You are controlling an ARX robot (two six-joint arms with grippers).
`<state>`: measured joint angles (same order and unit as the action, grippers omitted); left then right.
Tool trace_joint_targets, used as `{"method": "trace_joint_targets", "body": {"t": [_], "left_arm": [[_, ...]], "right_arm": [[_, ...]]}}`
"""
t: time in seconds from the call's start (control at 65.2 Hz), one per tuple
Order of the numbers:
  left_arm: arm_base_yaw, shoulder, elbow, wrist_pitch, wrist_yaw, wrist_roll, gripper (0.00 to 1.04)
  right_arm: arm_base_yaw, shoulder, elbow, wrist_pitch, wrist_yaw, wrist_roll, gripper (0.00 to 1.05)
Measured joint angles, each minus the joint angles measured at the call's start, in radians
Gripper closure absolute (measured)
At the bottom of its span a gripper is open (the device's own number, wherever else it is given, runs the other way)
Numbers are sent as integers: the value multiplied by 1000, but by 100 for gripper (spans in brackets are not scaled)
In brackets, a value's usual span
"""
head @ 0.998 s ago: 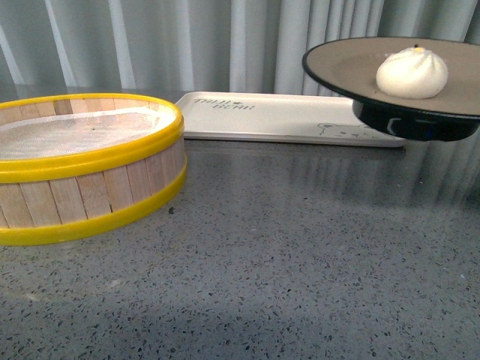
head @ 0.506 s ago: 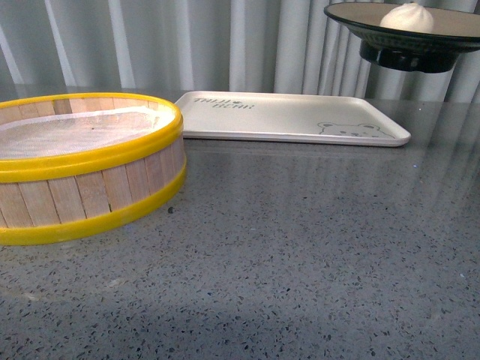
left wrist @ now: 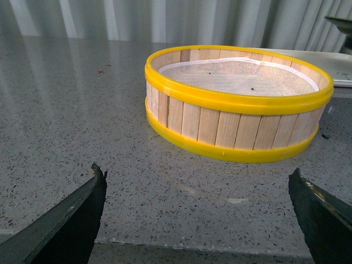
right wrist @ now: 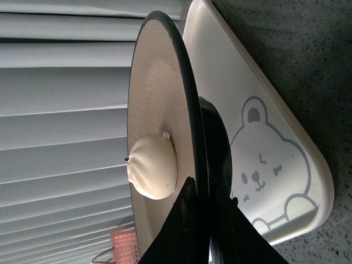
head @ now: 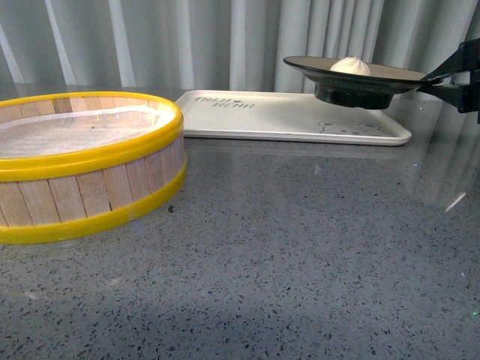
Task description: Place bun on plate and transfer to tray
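Steamer basket [head: 90, 169] blocks L, counter [head: 300, 247] free up to tray [head: 277, 116]

A: The grey speckled stone bench [head: 300, 262] looks polished; it throws back pale reflections.
B: The round basket of pale wooden slats [head: 90, 187] shows bare, matt wood, with glossy yellow hoops [head: 97, 157] and a white woven liner [head: 75, 131].
A: And the off-white rectangular tray [head: 277, 116]?
B: Smooth, with a faint sheen. The round black-rimmed plate [head: 352, 95] is matt beige inside, its foot glossy black.

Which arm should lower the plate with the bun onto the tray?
Right. The right gripper clamps the black-rimmed beige round plate, carrying the white pleated bun, above the off-white rectangular tray; the open left gripper faces the yellow-rimmed wooden steamer basket.
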<state>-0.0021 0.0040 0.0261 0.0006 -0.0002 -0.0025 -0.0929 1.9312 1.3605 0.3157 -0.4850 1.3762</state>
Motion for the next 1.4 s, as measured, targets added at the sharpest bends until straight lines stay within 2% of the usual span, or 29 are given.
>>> {"method": "trace_joint_targets", "body": {"t": [0.553,0.89,1.397], "left_arm": [[0,0,0,0,0,0,7],[0,0,0,0,0,0,7],[0,0,0,0,0,0,7]], "right_arm": [[35,128,138,-65,-3,-35,102],[36,134,136,-87,6,-80,101],[16,60,85,-87,35,-86,16]]}}
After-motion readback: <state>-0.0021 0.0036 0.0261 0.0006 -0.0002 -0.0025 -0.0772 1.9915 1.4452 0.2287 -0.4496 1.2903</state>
